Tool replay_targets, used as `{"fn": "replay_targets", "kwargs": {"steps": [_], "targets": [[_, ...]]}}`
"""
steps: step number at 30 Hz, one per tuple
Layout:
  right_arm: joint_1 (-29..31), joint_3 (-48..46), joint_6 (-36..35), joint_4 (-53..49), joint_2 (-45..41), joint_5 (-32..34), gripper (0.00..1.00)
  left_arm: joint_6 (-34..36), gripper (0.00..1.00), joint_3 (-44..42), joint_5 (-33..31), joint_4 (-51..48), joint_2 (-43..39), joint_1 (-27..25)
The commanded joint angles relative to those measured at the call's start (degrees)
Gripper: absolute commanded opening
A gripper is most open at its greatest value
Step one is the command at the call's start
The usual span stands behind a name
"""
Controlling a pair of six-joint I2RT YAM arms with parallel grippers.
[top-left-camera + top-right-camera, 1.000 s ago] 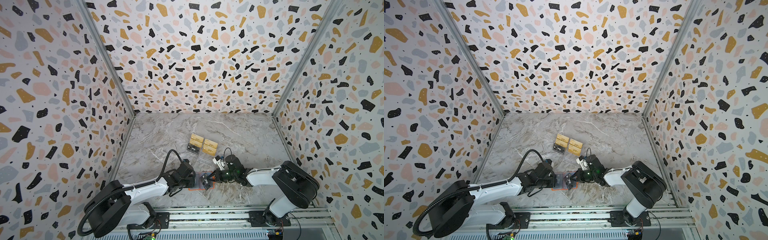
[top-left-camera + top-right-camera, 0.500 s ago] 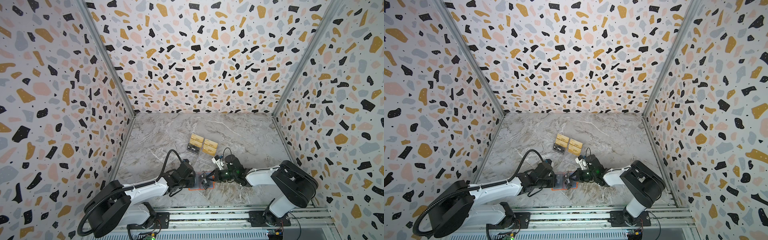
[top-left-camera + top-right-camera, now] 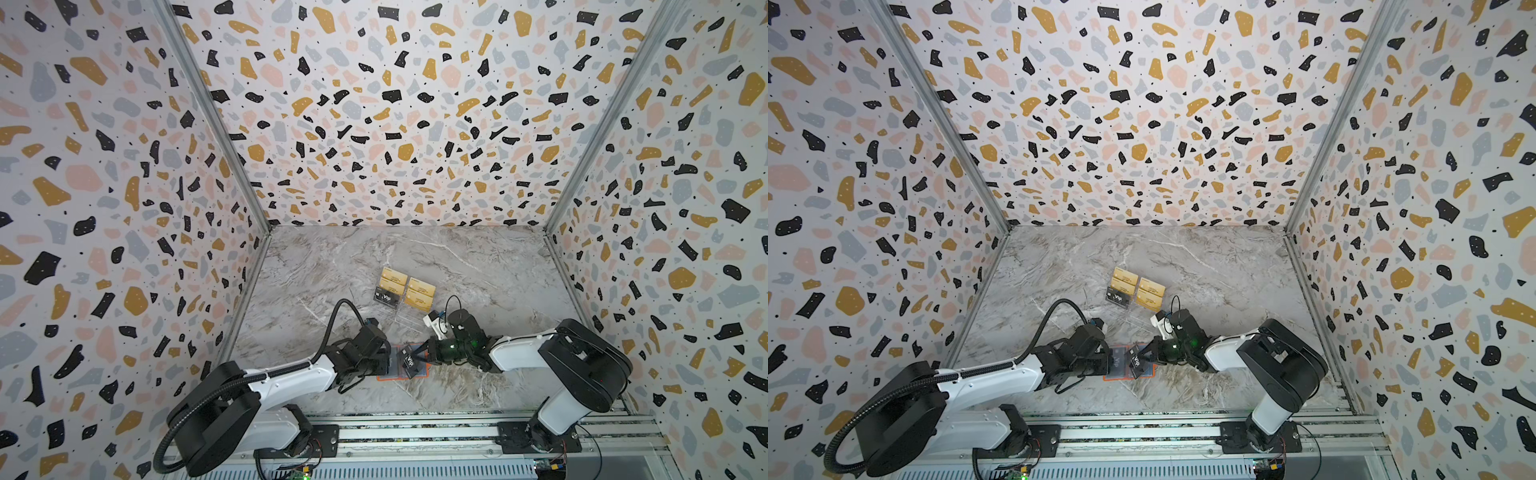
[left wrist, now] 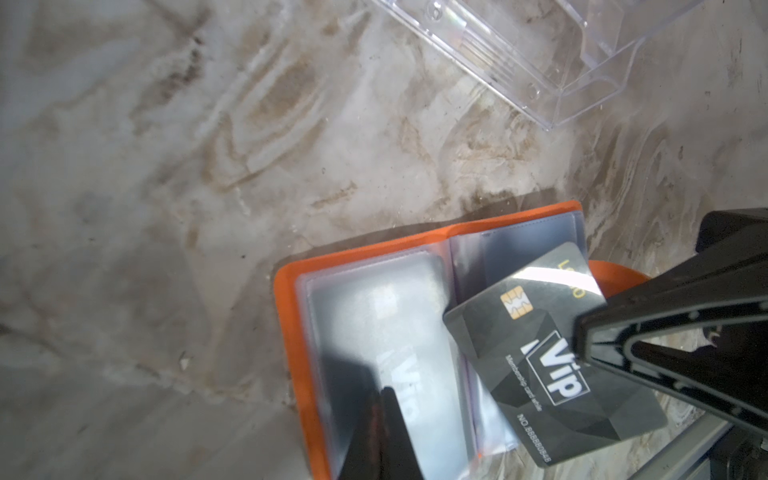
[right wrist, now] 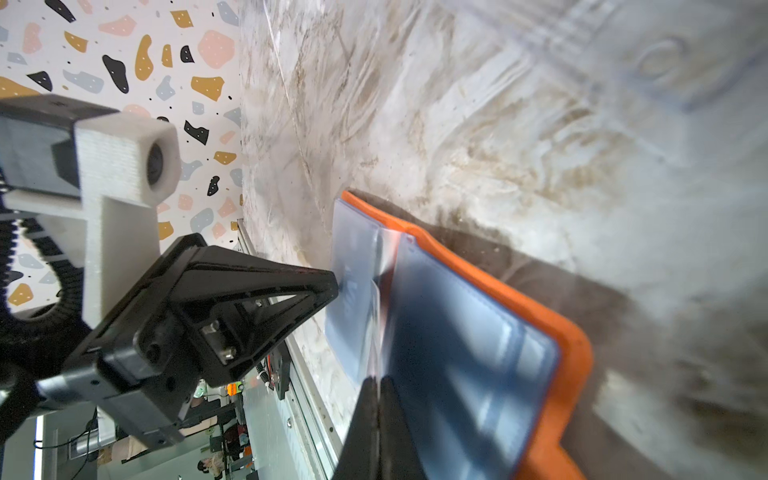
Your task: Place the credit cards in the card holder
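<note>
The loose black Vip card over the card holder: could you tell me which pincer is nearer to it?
Right. The right pincer grips the black Vip card; the left pincer rests beside it on the card holder.

The marble-patterned table (image 3: 478, 266) is carrying two things directly on its surface. The orange card holder (image 4: 286, 332) is lying open and flat near the front edge with its bluish sleeves (image 4: 374, 332) facing up. The clear stand (image 4: 561, 62) is sitting a little further back, toward the middle, apart from the card holder.
</note>
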Motion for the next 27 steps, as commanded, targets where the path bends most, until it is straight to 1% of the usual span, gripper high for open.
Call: {"fn": "replay_targets", "kwargs": {"steps": [1,22,27], "targets": [[0.4,0.6,-0.4,-2.0,-2.8,2.2,0.0,0.0,0.06,-0.3,0.2,0.6,-0.7,-0.3],[1.2,3.0,-0.7,-1.4,-0.1,1.3,0.0,0.0,0.06,-0.2,0.3,0.3,-0.8,-0.3],[1.2,3.5,0.5,0.9,1.4,1.2,0.0,-0.1,0.06,-0.3,0.3,0.4,-0.8,-0.3]]}}
